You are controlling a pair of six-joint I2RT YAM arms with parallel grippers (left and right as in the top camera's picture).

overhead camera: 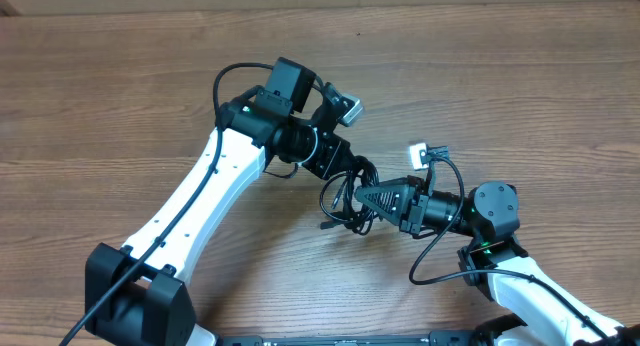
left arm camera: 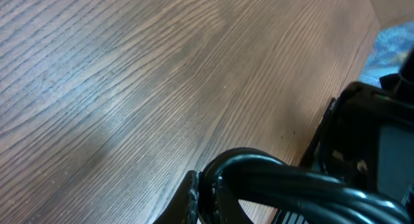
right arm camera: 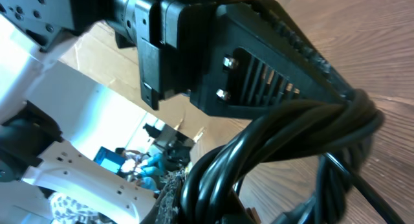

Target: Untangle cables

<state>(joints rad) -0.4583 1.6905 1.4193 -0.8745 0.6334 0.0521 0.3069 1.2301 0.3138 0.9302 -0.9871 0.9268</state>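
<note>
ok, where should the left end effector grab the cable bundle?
Probably the upper end of the tangled bundle of thin black cables, from the left: it stands out from the knot, and the right end effector crowds the other side.

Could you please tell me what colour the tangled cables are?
Glossy black; the right wrist view shows the cables best.

No legible text, labels, brands, numbers or signs in overhead, left wrist, right wrist views.
</note>
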